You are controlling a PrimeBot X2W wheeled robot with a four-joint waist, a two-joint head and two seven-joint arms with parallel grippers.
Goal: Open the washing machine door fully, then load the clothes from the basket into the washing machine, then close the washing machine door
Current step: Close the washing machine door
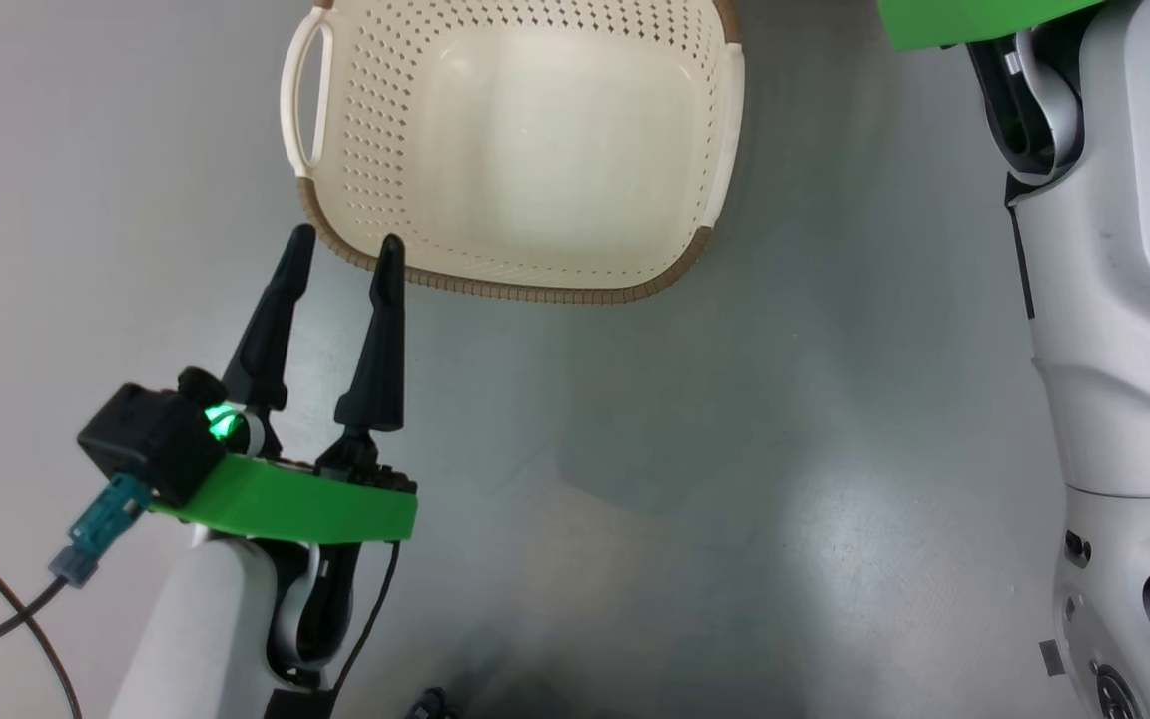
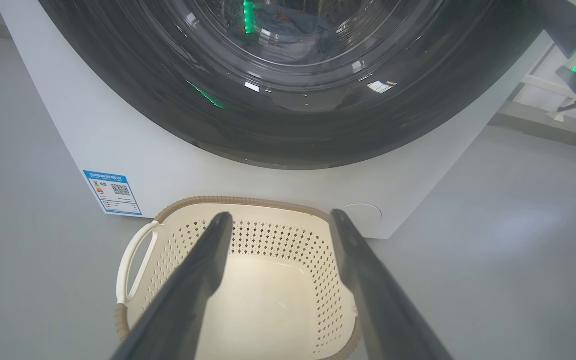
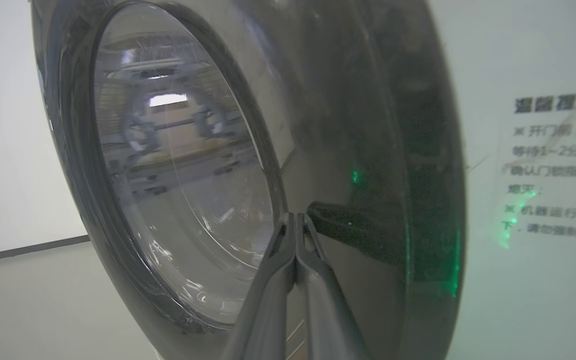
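Spotter: Position, left side first?

Recorder: Left gripper [image 1: 347, 238] well above floor [image 1: 735, 449], fingers spread wide, nothing between them. Tips high above basket [image 1: 535, 292]. Basket bare inside.

Spotter: Clothes?

Recorder: Clothes [image 2: 288, 37] inside the machine. Blue bundle visible through washing machine door [image 2: 118, 90]. Door looks flush on white front of washing machine [image 2: 168, 165]. Whether latched, cannot tell.

Spotter: Right side?

Recorder: Right gripper [image 3: 295, 216] pinched shut, holding nothing. Tips appear to meet glossy black ring of door, just right of window [image 3: 178, 175]. Their dark reflection runs up to them.

Spotter: Relation that counts?

Recorder: Door face lies straight ahead of right fingertips, fingers' long axis pointing into it at a slant. Right arm is the nearer one. Left is well apart, up above basket. Judgement: loading done, closing step in hand. Next calls for a push along finger axis, or a latch check.
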